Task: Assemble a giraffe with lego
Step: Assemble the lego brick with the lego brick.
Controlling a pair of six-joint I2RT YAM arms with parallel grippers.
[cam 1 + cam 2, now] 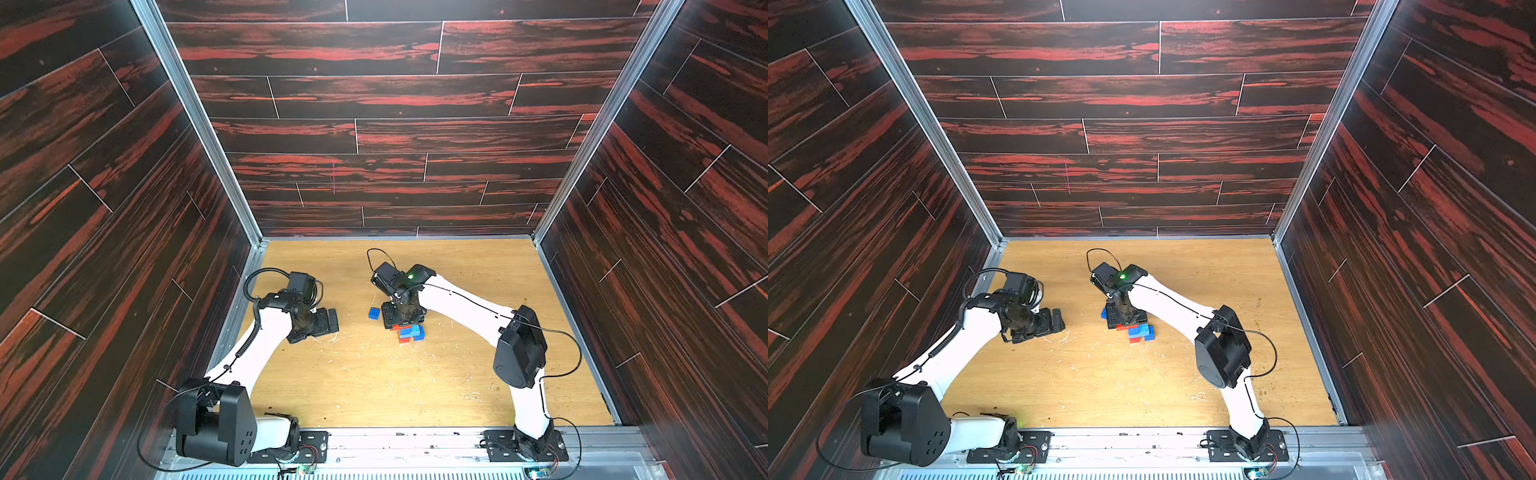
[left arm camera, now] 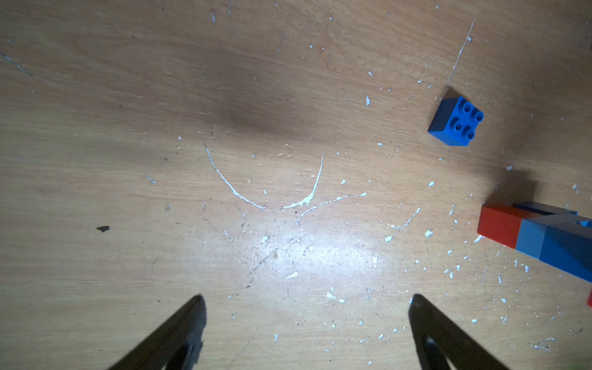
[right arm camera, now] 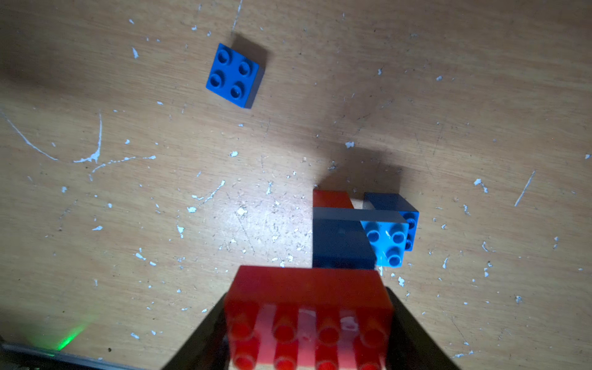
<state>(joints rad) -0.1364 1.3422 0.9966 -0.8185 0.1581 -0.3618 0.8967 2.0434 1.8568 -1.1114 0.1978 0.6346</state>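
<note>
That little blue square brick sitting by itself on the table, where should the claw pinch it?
By two opposite flat side walls of the blue square brick, coming straight down from above. It sits flat with studs up, apart from the stacked bricks, so its sides are free all round. The left claw is open and empty, so it seems the likelier one.
</note>
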